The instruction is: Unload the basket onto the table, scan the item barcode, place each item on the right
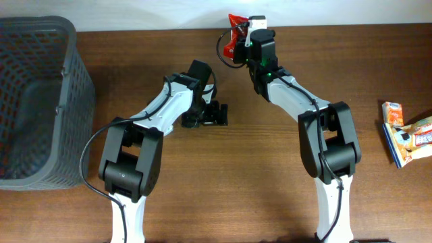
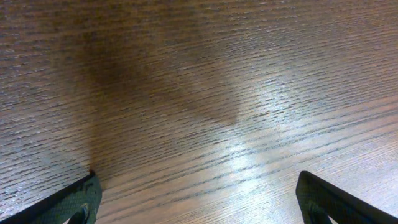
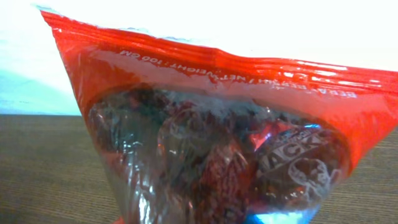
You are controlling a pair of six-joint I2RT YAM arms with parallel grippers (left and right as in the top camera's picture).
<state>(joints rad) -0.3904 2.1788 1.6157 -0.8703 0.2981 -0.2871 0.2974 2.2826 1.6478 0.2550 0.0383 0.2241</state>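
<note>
Right gripper (image 1: 248, 34): extended to the far edge of the surface (image 1: 270, 175), at about 12 o'clock from the robot's base, right against the red pouch (image 1: 234, 40). Its fingers do not show in the wrist view, which the pouch (image 3: 205, 143) fills. The jaws pinch the pouch and hold it clear of the wood. The pouch has a clear window over dark red contents and upside-down print along its top seal; no barcode shows on this face. Left gripper (image 2: 198, 186): spread wide, holding nothing, low over bare wood near the middle of the surface. Judgement: the step in hand is securing the pouch. The grip should fall on the sealed margin, not the bulging window, so the coded face can be turned outward flat. No scanner appears in any view. Clearance: the back edge lies directly behind the pouch, so withdrawal should run toward 6 o'clock. Open wood lies between the arms. A grey basket (image 1: 40, 40) stands at 9 o'clock and loose packets (image 1: 405, 131) lie at 3 o'clock, both well apart.
</note>
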